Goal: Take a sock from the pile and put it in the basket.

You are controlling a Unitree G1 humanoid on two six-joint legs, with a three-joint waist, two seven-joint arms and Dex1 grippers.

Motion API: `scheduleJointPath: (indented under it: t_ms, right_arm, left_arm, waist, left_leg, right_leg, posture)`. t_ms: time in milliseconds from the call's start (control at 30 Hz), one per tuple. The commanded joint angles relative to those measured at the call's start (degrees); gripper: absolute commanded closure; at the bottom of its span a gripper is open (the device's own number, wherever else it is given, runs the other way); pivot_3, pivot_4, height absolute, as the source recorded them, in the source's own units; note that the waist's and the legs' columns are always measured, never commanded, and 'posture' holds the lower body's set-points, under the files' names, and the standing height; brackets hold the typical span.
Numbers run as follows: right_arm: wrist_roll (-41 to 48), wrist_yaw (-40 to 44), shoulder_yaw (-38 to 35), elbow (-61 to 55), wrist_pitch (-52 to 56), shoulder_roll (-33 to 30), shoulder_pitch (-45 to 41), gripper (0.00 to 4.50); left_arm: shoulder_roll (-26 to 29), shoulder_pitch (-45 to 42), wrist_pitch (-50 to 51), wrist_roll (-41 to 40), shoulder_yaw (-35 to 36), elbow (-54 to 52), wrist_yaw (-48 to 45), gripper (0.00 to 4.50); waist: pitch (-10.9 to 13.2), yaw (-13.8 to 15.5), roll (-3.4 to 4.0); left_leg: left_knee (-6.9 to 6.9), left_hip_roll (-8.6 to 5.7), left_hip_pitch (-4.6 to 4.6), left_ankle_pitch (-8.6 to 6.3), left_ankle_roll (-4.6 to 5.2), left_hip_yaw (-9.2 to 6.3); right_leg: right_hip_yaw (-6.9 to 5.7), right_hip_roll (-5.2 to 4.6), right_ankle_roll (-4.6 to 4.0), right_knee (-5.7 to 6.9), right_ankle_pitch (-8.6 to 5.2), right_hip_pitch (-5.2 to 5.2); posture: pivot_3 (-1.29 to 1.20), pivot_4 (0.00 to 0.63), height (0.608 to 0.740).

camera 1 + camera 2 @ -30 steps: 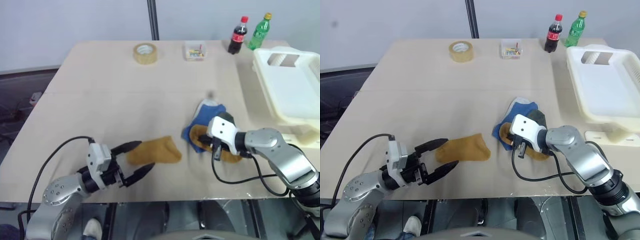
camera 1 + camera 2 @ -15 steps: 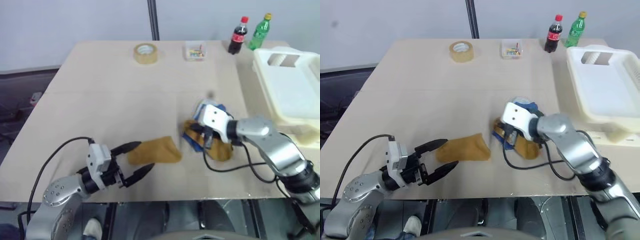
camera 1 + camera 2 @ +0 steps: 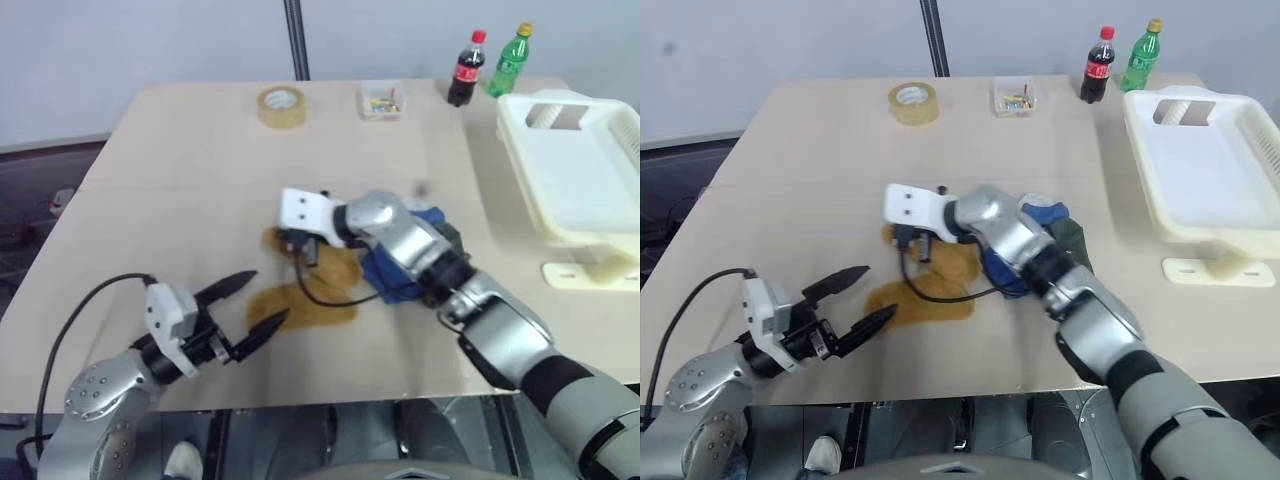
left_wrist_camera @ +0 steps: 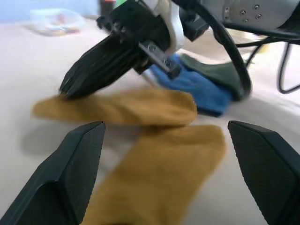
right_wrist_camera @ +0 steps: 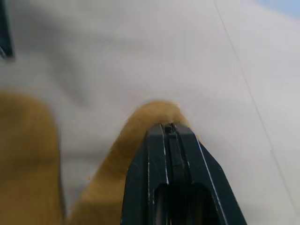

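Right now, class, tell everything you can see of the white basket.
The basket is cream-white, plastic-looking, rectangular and shallow, with a raised rim, a handle cut-out in its far end and slots along its right side. It sits level at the right edge of the table, near the green bottle. No sock lies in it.

A roll of tape point(image 3: 281, 105) lies on the light wooden table point(image 3: 180, 200). Beside it sits a small clear box point(image 3: 380, 102) with colourful bits inside. A cola bottle point(image 3: 462, 70) and a green bottle point(image 3: 507, 62) stand upright, close together.
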Motion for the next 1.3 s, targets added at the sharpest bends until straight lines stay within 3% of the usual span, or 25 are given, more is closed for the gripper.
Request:
scheduleJointPath:
  t_ms: [33, 167, 400, 600, 867, 1000, 1300]
  right_arm:
    - [-1.78, -1.88, -1.9, 10.36, -8.04, 5.34, -5.4, 4.44]
    - [-2.87, -0.97, -2.72, 16.91, -13.91, 9.37, -8.06, 4.44]
    - [-3.51, 0.37, -4.6, 16.78, -17.63, 8.8, -7.78, 1.45]
    - [0.07, 6.66, -9.69, 4.04, -8.13, -0.07, -2.11, 1.45]
    - [4.14, 11.82, -14.1, -19.98, 28.32, -16.47, 13.86, 1.45]
    - [5.18, 9.81, -14.2, -25.21, 37.57, -17.22, 18.14, 1.45]
    - [10.41, 3.15, -18.62, -28.6, 46.27, -11.69, 17.99, 1.45]
  left_arm:
    - [-0.8, 2.03, -1.6, -1.53, 4.87, -0.79, 1.44, 0.0]
    - [-1.29, 5.6, -2.7, -1.48, 8.64, -0.9, 1.28, 0.0]
    - [-2.0, 7.65, -3.42, -1.47, 9.72, -0.93, 1.43, 0.0]
    - [-1.44, 5.31, -2.52, -1.22, 9.2, 0.83, 1.76, 0.0]
    - [2.21, -7.52, 5.24, 0.49, 3.6, 10.13, 4.79, 0.0]
    - [3.41, -13.44, 7.16, 1.11, 1.04, 14.22, 3.81, 0.0]
    - [5.73, -18.93, 6.94, 3.01, 0.02, 19.29, 1.48, 0.0]
  waist:
    - [0.0, -0.01, 0.0]
    - [-0.01, 0.44, -0.04]
    - [0.03, 0.29, -0.02]
    - [0.02, 0.48, -0.04]
    - [-0.02, 1.8, -0.08]
    - [0.0, -0.2, -0.03]
    - [-0.01, -0.72, -0.04]
  left_leg:
    - [-0.01, -0.01, 0.0, 0.01, -0.02, 0.0]
    - [-0.07, -0.06, -0.03, 0.01, -0.02, -0.03]
    - [-0.15, 0.02, 0.01, 0.02, -0.04, -0.06]
    - [-0.18, 0.03, 0.0, 0.01, -0.03, -0.08]
    - [0.0, -0.07, -0.03, 0.0, 0.05, -0.33]
    - [-0.08, 0.0, -0.01, 0.01, 0.03, -0.1]
    - [-0.08, 0.0, 0.01, 0.01, 0.03, -0.12]
  right_leg:
    - [0.0, -0.01, 0.0, -0.02, 0.0, 0.0]
    - [-0.04, -0.07, -0.01, -0.09, -0.01, 0.01]
    - [-0.04, 0.03, -0.1, 0.04, -0.01, -0.06]
    - [-0.05, 0.04, -0.12, 0.02, 0.0, -0.06]
    - [-0.38, -0.08, -0.12, -0.01, 0.0, 0.12]
    - [-0.07, 0.01, -0.13, 0.16, 0.0, 0.0]
    - [0.0, 0.05, -0.12, 0.18, 0.01, -0.05]
  posture:
    - [0.0, 0.15, 0.738]
    - [0.0, 0.15, 0.738]
    - [0.0, 0.15, 0.738]
    - [0.0, 0.15, 0.738]
    - [0.0, 0.15, 0.738]
    - [0.0, 0.15, 0.738]
    - [0.0, 0.15, 0.738]
